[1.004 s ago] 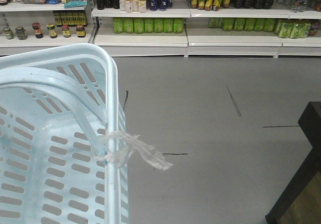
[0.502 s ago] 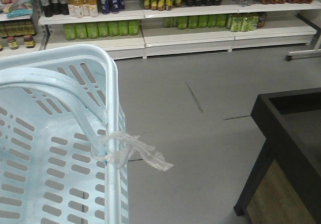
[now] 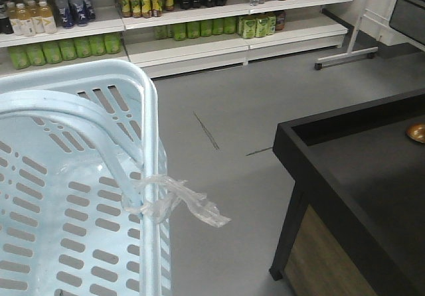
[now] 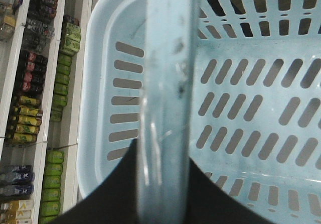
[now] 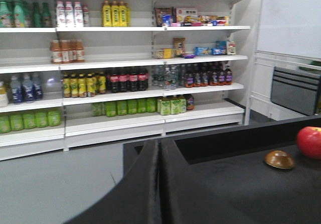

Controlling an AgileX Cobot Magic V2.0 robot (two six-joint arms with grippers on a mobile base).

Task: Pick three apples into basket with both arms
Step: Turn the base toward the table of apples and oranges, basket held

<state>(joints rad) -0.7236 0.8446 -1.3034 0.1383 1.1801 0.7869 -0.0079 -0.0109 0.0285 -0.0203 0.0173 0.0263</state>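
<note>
**Front view.** We see the pale blue-white rectangular plastic basket with slotted sides [image 3: 80, 70] filling the frame from 7 to 10 o'clock, raised above the grey floor [image 3: 226, 110]. A scrap of clear film [image 3: 179, 203] is knotted where the hoop handle meets the rim and trails toward 4 o'clock. A black tabletop with a raised edge [image 3: 358, 176] takes up the 3 to 5 o'clock sector, well apart from the basket. White shelves of bottled drinks [image 3: 186, 24] run along 12 o'clock.

**Left wrist view.** The basket's pale blue hoop handle [image 4: 165, 83] runs from 12 to 6 o'clock through the centre. The black left pincer [image 4: 163, 158] is clenched on it at 6 o'clock, one finger on each side of the bar. The slotted walls and floor of the basket lie beneath.

**Right wrist view.** The black right pincer [image 5: 159, 151] sits at 6 o'clock, its fingers pressed together with only a thin seam between them and nothing in their grip. At 3 to 4 o'clock one dark red round apple [image 5: 309, 141] rests on the tabletop, cut by the frame edge. A small brown rounded item lies just beside it toward the pincer. We cannot tell where the other apples are.
</note>
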